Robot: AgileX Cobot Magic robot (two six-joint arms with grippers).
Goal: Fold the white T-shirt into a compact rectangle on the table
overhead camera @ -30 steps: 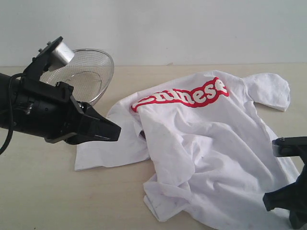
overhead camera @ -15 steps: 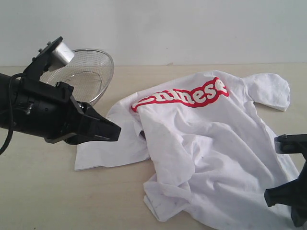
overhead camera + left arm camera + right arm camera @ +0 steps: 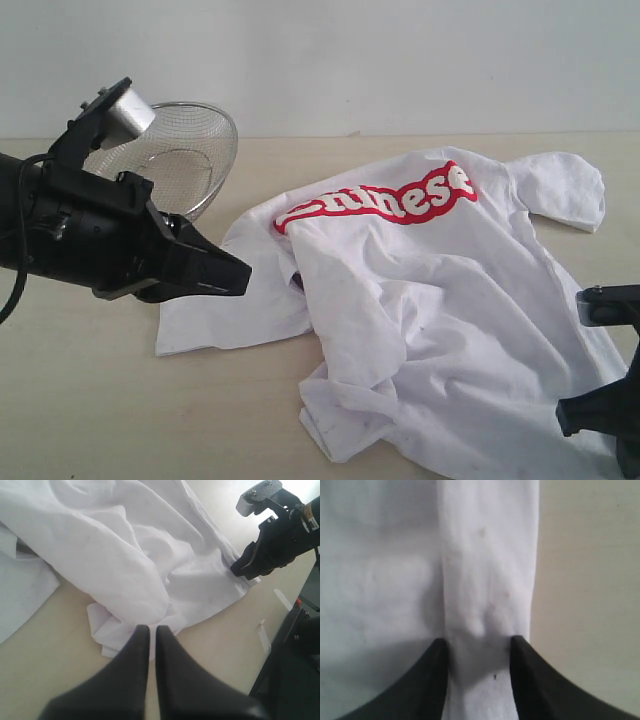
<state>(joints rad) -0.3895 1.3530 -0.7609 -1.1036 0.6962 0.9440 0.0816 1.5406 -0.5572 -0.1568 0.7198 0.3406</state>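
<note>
On the table, right of centre in the exterior view, the white T-shirt lies unfolded and crumpled. Red lettering faces up on the far side. One sleeve is spread flat at the far right; another flat panel extends to the left. The near portion is bunched and heavily wrinkled, with a loose fold running diagonally across the body.

Left pincer: fingers pressed together, nothing between them. In the exterior view its tip overlaps the shirt's left panel. In the left wrist view the closed tips point at a bunched corner of cloth and stand just short of it; contact with the cloth cannot be confirmed.

Right pincer: fingers spread, placed at the shirt's near right edge. A narrow folded band of cloth runs between the two fingers and lies flat there, with bare table just beside it. In the exterior view this pincer shows only partly at the frame's edge.

A wire-mesh basket sits tilted at the far left, behind the left arm and near the shirt.
</note>
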